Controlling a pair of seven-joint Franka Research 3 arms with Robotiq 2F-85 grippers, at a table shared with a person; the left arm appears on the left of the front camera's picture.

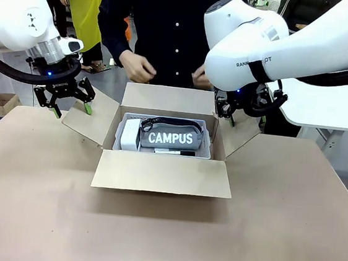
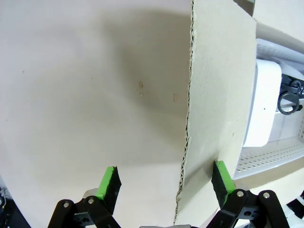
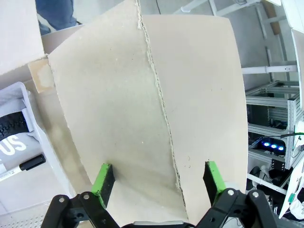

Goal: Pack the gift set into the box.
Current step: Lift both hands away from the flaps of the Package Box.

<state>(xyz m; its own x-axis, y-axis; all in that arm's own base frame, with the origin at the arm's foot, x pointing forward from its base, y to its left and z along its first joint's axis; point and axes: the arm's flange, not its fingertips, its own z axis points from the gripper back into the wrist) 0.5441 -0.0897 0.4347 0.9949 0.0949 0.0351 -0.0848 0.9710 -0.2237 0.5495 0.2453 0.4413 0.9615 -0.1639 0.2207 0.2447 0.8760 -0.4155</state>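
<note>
Grey tray gift set [image 1: 208, 145] with "CAMPUS" pouch [image 1: 168, 137] sits inside the brown corrugated carton [image 1: 163, 174], mid-frame. My left gripper [image 1: 72, 111] and right gripper [image 3: 157, 176] gape empty over its side flaps [image 1: 91, 120]; drawing back from the box likely comes next.

Bright, even light; wide-angle wrist distortion

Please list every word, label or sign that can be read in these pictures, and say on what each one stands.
"CAMPUS": white letters on the grey pouch inside the box.
"US": the end of that same word, in the right wrist view.
"RANK": part of a word on the right arm; the rest is hidden.
Small print on the black body of the left gripper: too small to read.
</note>
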